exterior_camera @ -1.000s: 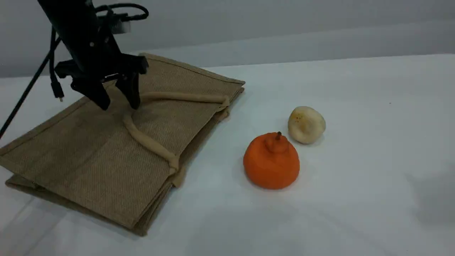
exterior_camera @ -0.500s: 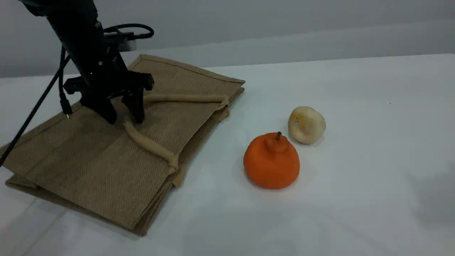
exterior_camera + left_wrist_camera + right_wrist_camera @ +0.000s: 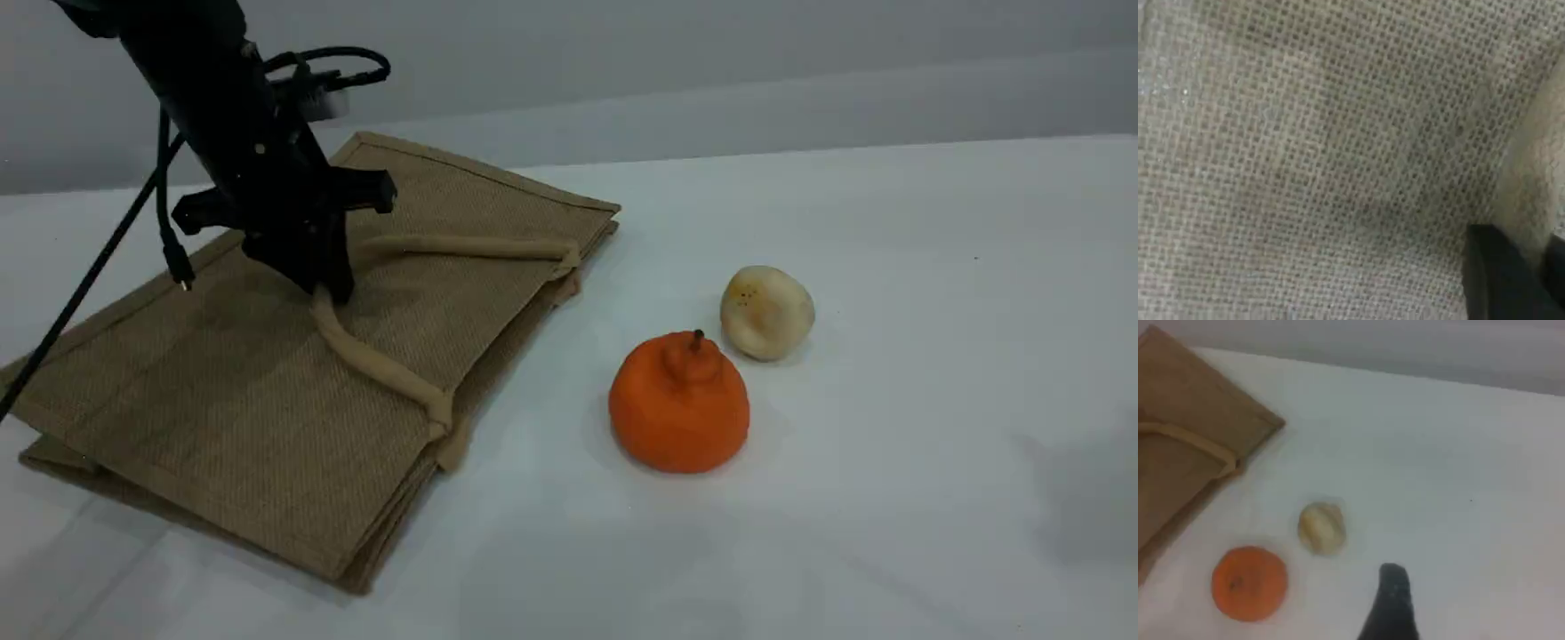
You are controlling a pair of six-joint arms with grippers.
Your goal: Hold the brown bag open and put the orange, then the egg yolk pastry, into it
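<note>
The brown bag (image 3: pixel 267 373) lies flat and folded on the left of the table, its beige handle (image 3: pixel 382 366) looping over the top face. My left gripper (image 3: pixel 327 286) is shut on the bend of that handle, pressed down against the bag. In the left wrist view the bag's weave (image 3: pixel 1305 160) fills the frame, with the handle (image 3: pixel 1531 180) beside one dark fingertip (image 3: pixel 1495 280). The orange (image 3: pixel 679 404) stands right of the bag and the egg yolk pastry (image 3: pixel 766 312) just behind it. The right wrist view looks down on the orange (image 3: pixel 1249 583) and pastry (image 3: pixel 1321 528); one right fingertip (image 3: pixel 1393 600) shows, holding nothing.
The left arm's black cable (image 3: pixel 84 276) hangs over the bag's far left side. White table (image 3: pixel 933 356) stretches to the right of the foods and in front of them. A grey wall (image 3: pixel 711 53) stands behind the table.
My left gripper came down onto the bag and its jaws closed on the bend of the handle. The bag shifted slightly. Orange and pastry have not moved.
</note>
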